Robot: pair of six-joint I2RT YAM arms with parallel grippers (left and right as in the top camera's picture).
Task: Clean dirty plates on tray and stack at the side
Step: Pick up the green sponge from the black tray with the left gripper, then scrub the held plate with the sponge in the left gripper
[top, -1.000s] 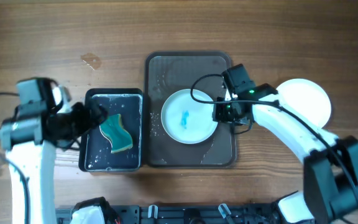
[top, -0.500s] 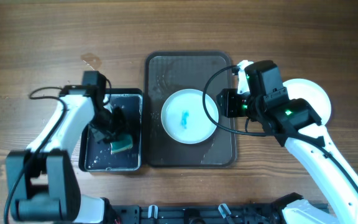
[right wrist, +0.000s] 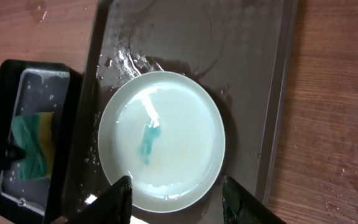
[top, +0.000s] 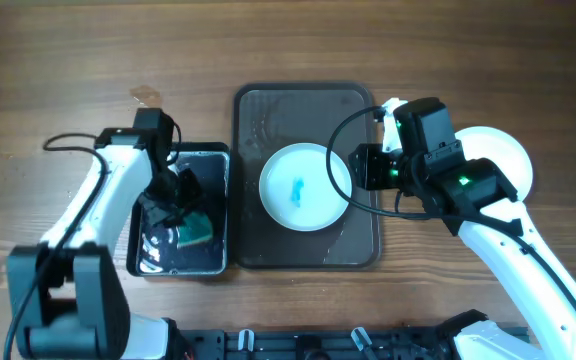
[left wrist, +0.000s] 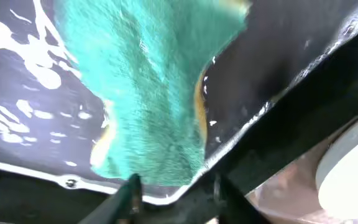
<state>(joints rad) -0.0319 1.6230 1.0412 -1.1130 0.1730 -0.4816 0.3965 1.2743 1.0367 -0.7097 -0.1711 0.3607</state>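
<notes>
A white plate [top: 305,187] with a blue smear lies on the wet dark tray [top: 258,110]; the right wrist view shows the plate [right wrist: 166,146] and its smear from above. My right gripper [top: 361,167] hovers open over the plate's right rim, its two fingers well above the tray with nothing held [right wrist: 176,202]. A clean white plate [top: 503,160] sits on the table at the right. In the black basin [top: 218,165] on the left, my left gripper [top: 180,200] is partly open at the green and yellow sponge [top: 196,232], which fills the left wrist view [left wrist: 148,93].
The basin holds shallow water and foam [left wrist: 17,112]. Puddles lie on the tray's back half [right wrist: 185,37]. A small wet stain [top: 146,97] marks the wooden table at the back left. Cables loop above both arms.
My left arm swung over the basin and came down to the sponge, its jaws still apart. My right arm changed its pose and stays beside the plate.
</notes>
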